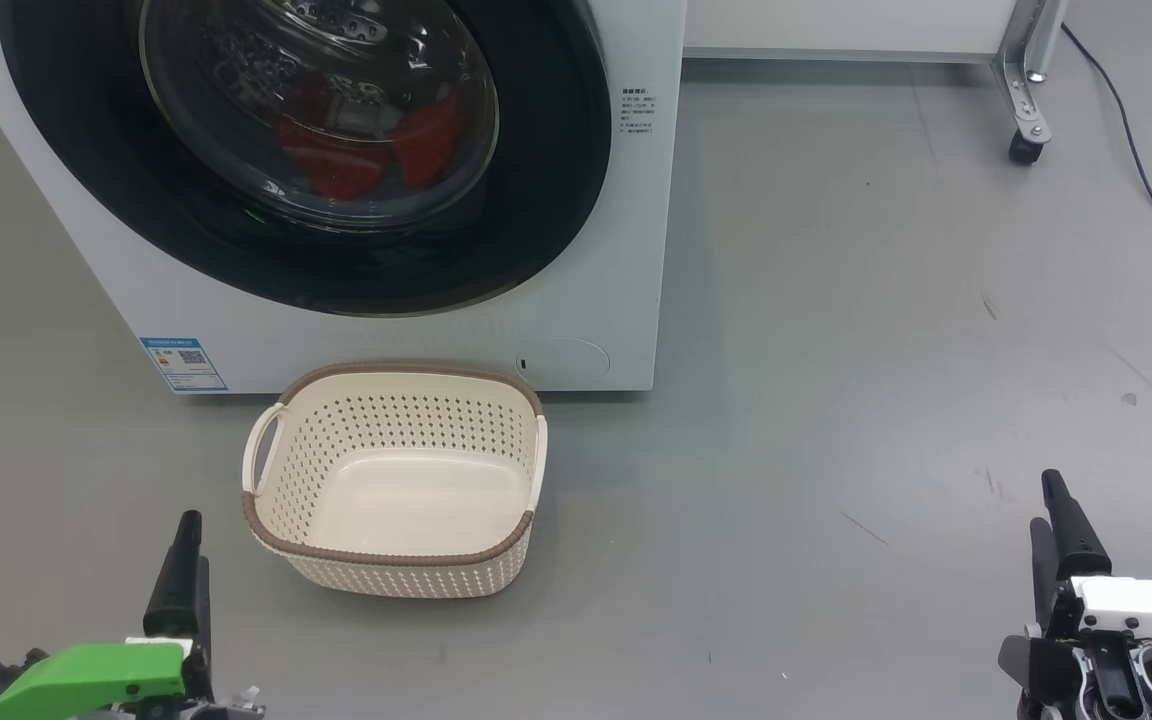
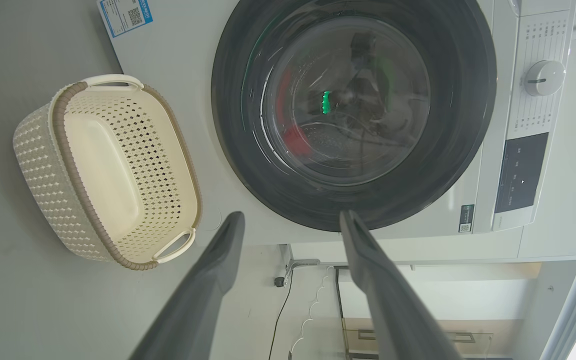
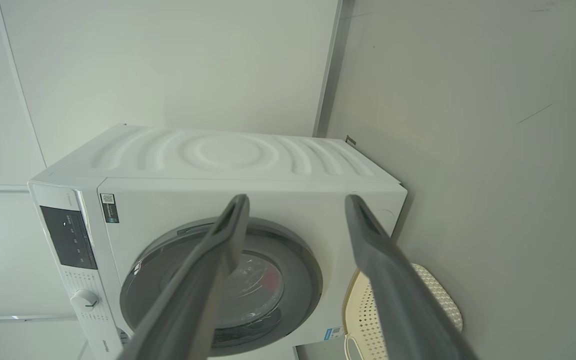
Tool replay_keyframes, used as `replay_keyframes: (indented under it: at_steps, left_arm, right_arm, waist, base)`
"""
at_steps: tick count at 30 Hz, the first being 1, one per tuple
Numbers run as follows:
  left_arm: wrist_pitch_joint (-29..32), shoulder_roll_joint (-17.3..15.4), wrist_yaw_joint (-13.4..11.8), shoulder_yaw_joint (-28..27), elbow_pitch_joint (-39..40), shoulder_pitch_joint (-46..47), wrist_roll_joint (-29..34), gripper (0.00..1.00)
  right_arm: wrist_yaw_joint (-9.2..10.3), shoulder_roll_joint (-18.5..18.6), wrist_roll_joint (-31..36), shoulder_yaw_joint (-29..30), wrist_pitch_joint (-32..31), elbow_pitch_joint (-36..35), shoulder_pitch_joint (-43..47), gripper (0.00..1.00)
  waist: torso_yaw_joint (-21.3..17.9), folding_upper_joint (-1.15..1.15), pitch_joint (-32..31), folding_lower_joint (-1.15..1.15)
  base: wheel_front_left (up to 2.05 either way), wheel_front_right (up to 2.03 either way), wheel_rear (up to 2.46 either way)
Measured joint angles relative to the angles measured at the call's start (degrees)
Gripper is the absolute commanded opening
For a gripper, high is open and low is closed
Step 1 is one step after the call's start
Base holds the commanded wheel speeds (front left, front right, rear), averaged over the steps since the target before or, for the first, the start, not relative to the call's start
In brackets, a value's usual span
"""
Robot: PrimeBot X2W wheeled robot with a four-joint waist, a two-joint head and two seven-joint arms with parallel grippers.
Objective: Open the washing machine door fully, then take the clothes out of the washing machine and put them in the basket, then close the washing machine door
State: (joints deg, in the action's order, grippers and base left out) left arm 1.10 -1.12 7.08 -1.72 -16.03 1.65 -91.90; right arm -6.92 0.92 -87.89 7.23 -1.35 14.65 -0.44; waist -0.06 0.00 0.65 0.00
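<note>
— Door first: where does it stand?
— Large round washing machine door [image 1: 546,200], a glossy black ring around clear glass, sits closed against the big white front-loading washing machine [image 1: 626,250].
— Clothes?
— Bright red clothes [image 1: 431,135] lie inside behind the glass. Reflections blur them, perhaps one heap.
— Basket?
— Small cream perforated basket [image 1: 396,575] with a brown rim stands on the grey floor [image 1: 836,400], just near of the machine.
— Grippers?
— Left gripper [image 2: 292,215] and right gripper [image 3: 296,197] are both spread wide, grasping nothing.

Left pincer [image 2: 292,216] and right pincer [image 3: 296,198] both hover low, jaws spread wide apart.
</note>
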Motion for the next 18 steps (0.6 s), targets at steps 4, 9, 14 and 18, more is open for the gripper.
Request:
replay_keyframes:
  at_steps: [4,9,14,18]
  left_arm:
    - [-0.8,0.0,0.0,-0.2,0.7,0.0,0.6,1.00]
    - [-1.8,0.0,0.0,-0.3,1.9,0.0,0.7,1.00]
    - [-2.8,0.0,0.0,-0.2,3.1,0.1,1.6,1.00]
    - [-3.3,0.0,0.0,-0.2,4.0,0.1,3.4,1.00]
  right_arm:
    - [0.00,0.0,1.1,0.3,0.7,-1.0,0.0,1.00]
    - [-0.01,0.1,2.5,0.5,1.8,-2.3,0.0,1.00]
    - [-0.01,0.1,4.2,0.8,2.8,-3.9,-0.1,1.00]
    - [-0.01,0.2,5.4,1.1,3.4,-5.4,-0.2,1.00]
  waist:
    - [0.0,0.00,0.1,0.00]
    - [0.0,0.00,0.2,0.00]
    - [0.1,0.00,0.2,0.00]
    - [0.1,0.00,0.3,0.00]
  base:
    - [0.00,0.00,0.00]
    - [0.00,0.00,0.00]
    - [0.00,0.00,0.00]
    - [0.00,0.00,0.00]
